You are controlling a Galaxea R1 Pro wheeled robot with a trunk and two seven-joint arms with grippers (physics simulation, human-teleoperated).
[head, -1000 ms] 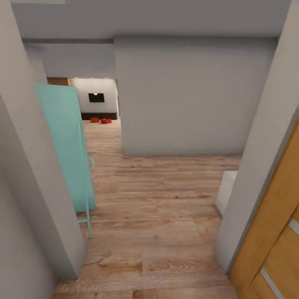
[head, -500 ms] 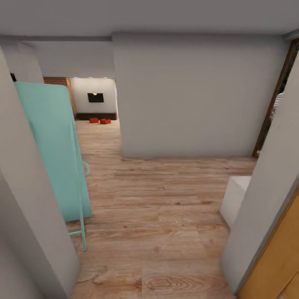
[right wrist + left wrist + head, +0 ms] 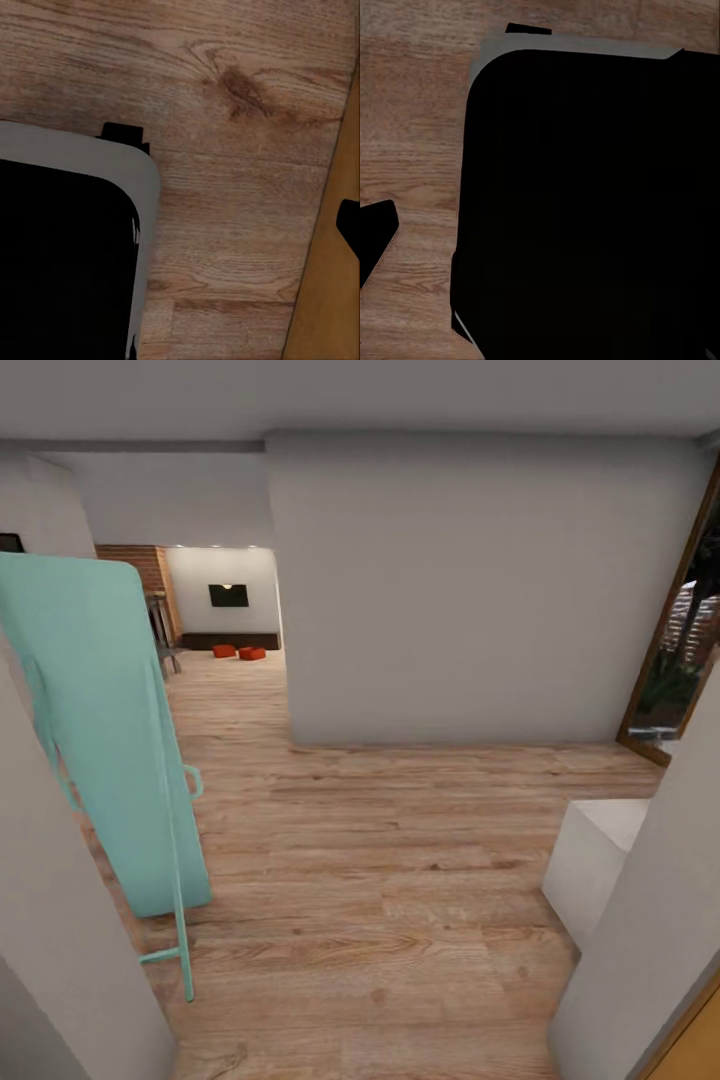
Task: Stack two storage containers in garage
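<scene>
Tool unseen; storage containers (image 3: 238,652) beyond open plank floor (image 3: 380,860)

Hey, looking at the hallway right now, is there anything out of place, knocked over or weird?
Nothing looks spilled or damaged. The teal panel on a thin frame leans tilted by the near left wall, which seems to be how it stands. The two storage containers sit on the wood floor far down the passage, side by side.
</scene>
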